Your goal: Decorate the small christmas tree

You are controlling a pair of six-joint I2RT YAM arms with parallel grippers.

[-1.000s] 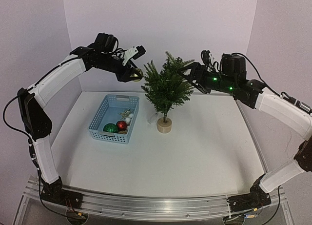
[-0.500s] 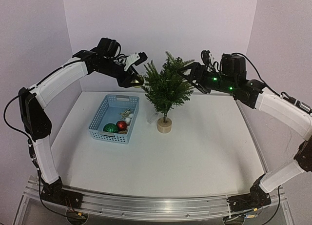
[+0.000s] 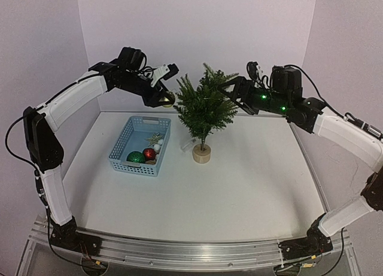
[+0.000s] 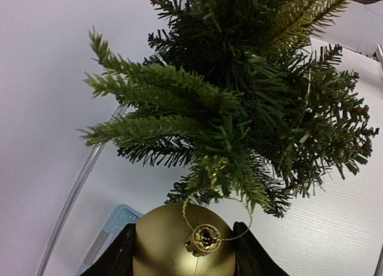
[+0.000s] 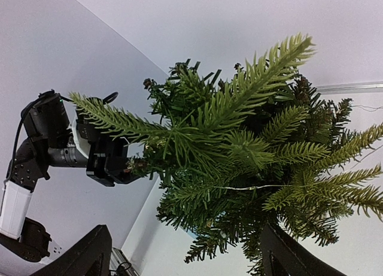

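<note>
The small christmas tree [image 3: 203, 108] stands upright on its round wooden base [image 3: 201, 154] at mid table. My left gripper [image 3: 163, 96] is shut on a gold ball ornament [image 4: 176, 243], held just left of the tree's left branches. The ball's thin gold hanging loop [image 4: 187, 211] rises from its cap [image 4: 203, 239] against a low branch tip [image 4: 209, 168]. The black fingers [image 4: 116, 259] press on both sides of the ball. My right gripper [image 3: 232, 90] is open at the tree's right side. Its fingers [image 5: 90, 252] stand wide apart with branches [image 5: 239, 150] between them.
A light blue perforated basket [image 3: 127, 145] lies left of the tree, holding a red ball [image 3: 149, 152], a green ball [image 3: 135, 157] and small pale ornaments. Purple walls close in the back and sides. The left gripper [image 5: 108, 162] shows behind the branches in the right wrist view.
My left gripper has shifted slightly down, bringing the gold ball closer to the tree's left branches. The right arm and the tree have not moved.
</note>
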